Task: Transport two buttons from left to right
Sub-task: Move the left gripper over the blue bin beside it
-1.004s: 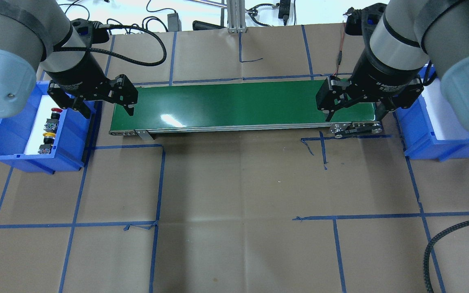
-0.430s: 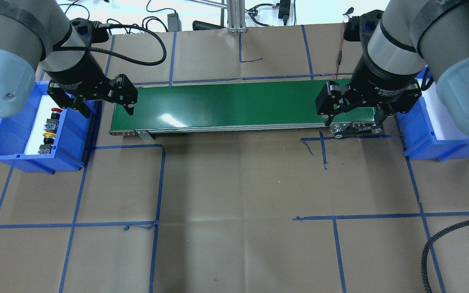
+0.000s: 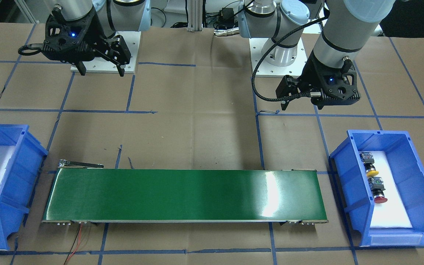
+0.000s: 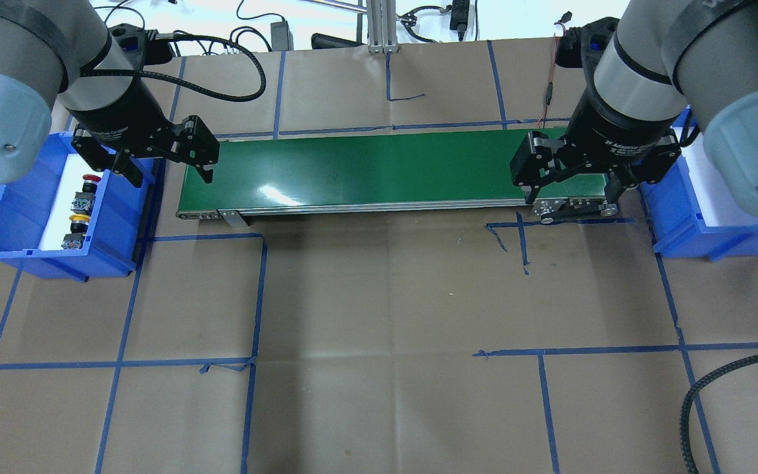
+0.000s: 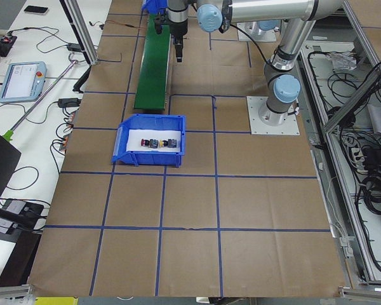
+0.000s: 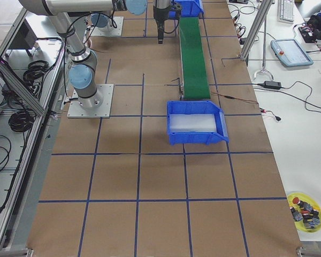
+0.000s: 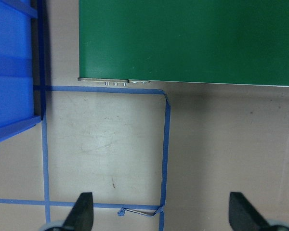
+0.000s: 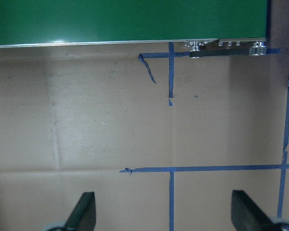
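Observation:
Two buttons lie in the left blue bin (image 4: 114,227) on white foam: the red one (image 4: 90,180) further back, the yellow one (image 4: 78,218) nearer. In the front-facing view the yellow button (image 3: 372,172) and red button (image 3: 380,199) sit in the bin (image 3: 348,184) on that view's right. My left gripper (image 4: 168,172) hangs open between the bin and the belt's left end, holding nothing; its wrist view shows the fingertips (image 7: 83,211) wide apart. My right gripper (image 4: 573,187) is open and empty over the belt's right end.
A green conveyor belt (image 4: 379,171) runs between the bins. The right blue bin (image 4: 682,227) holds only white foam. A black cable (image 4: 698,395) loops at the near right. Blue tape lines grid the brown paper.
My left gripper has drifted slightly left and back, toward the left bin. The right gripper shifted a little early on and has held since. Both stay open.

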### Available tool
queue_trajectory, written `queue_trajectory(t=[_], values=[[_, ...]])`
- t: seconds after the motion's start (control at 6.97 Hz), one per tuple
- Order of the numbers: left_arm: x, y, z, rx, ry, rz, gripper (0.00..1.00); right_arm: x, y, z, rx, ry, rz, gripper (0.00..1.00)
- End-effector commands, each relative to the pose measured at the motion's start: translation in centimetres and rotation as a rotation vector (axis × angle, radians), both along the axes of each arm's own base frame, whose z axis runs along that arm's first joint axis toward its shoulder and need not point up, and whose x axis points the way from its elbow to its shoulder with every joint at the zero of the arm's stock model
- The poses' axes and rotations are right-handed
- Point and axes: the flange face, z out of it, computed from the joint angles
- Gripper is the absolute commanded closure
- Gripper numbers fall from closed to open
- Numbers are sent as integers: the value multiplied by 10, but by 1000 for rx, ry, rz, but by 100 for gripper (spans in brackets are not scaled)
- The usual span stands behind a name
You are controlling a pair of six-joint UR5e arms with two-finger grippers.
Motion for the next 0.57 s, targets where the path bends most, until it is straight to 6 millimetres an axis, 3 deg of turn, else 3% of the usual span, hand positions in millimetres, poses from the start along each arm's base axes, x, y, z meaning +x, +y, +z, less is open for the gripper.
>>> queue_trajectory(t=[0.0,0.29,0.43], values=[[33,-8,3,-9,-1,-65,0,0,-1,1,-7,-2,2,0],[143,-19,-3,5,14,10,0,1,-2,1,-10,-4,2,0],[184,-26,-12,15,6,5,0,1,-2,1,-10,-4,2,0]])
